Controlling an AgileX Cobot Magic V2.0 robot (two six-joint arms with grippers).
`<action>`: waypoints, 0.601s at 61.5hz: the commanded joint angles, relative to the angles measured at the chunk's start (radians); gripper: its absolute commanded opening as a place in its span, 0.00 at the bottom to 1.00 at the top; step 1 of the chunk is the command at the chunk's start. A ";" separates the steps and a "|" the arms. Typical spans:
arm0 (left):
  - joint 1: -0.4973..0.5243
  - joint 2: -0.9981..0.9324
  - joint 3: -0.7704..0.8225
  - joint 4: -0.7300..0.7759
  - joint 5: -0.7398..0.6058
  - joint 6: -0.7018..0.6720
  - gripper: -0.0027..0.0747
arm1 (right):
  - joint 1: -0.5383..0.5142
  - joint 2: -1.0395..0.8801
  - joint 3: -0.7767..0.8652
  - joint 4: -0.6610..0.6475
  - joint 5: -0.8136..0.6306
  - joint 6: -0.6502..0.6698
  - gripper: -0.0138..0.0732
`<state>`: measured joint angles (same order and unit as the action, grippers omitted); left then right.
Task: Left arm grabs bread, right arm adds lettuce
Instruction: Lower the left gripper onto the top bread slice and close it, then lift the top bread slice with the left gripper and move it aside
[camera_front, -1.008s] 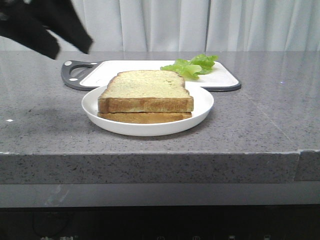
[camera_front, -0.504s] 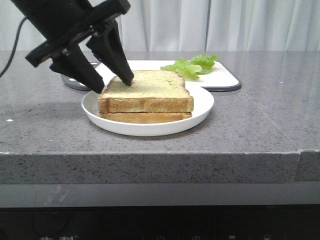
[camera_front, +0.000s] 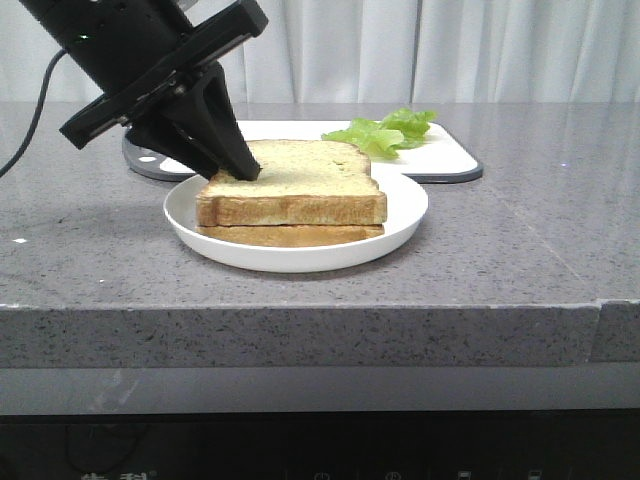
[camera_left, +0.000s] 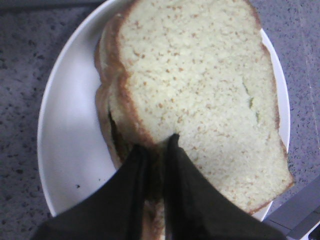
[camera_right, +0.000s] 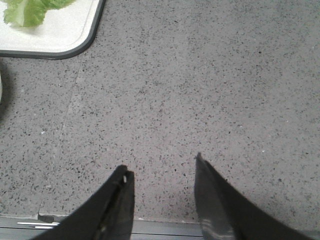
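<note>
The bread (camera_front: 295, 185), a thick square slice with a pale speckled face and brown crust, lies on top of a thinner slice (camera_front: 290, 236) on a white plate (camera_front: 405, 215). My left gripper (camera_front: 243, 172) comes down from the upper left and is shut on the bread's near-left edge. In the left wrist view the bread (camera_left: 200, 85) fills the frame and my left gripper (camera_left: 156, 146) pinches its crust edge. The lettuce (camera_front: 385, 130), a light green ruffled leaf, lies on the cutting board behind the plate. My right gripper (camera_right: 161, 166) is open and empty above bare counter.
A white cutting board (camera_front: 440, 160) with a dark rim and handle lies behind the plate; its corner (camera_right: 65, 37) and the lettuce (camera_right: 30, 11) show in the right wrist view. The grey speckled counter (camera_front: 500, 250) ends at a front edge. White curtains hang behind.
My left arm came down from the upper left to the plate. Its fingers, open astride the bread's corner half a second ago, have closed on the bread's edge. The bread has not moved.
</note>
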<state>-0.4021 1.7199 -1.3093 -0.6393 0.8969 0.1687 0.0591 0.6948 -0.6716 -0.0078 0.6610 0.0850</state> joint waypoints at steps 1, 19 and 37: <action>-0.008 -0.036 -0.028 -0.020 0.014 0.005 0.01 | -0.002 0.003 -0.026 -0.004 -0.060 -0.008 0.53; -0.008 -0.091 -0.073 -0.021 0.056 0.005 0.01 | -0.002 0.003 -0.026 -0.004 -0.061 -0.008 0.53; -0.004 -0.212 -0.088 0.021 0.092 0.005 0.01 | -0.002 0.003 -0.026 -0.004 -0.061 -0.008 0.53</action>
<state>-0.4021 1.5924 -1.3644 -0.5942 0.9878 0.1687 0.0591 0.6948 -0.6716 -0.0078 0.6625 0.0826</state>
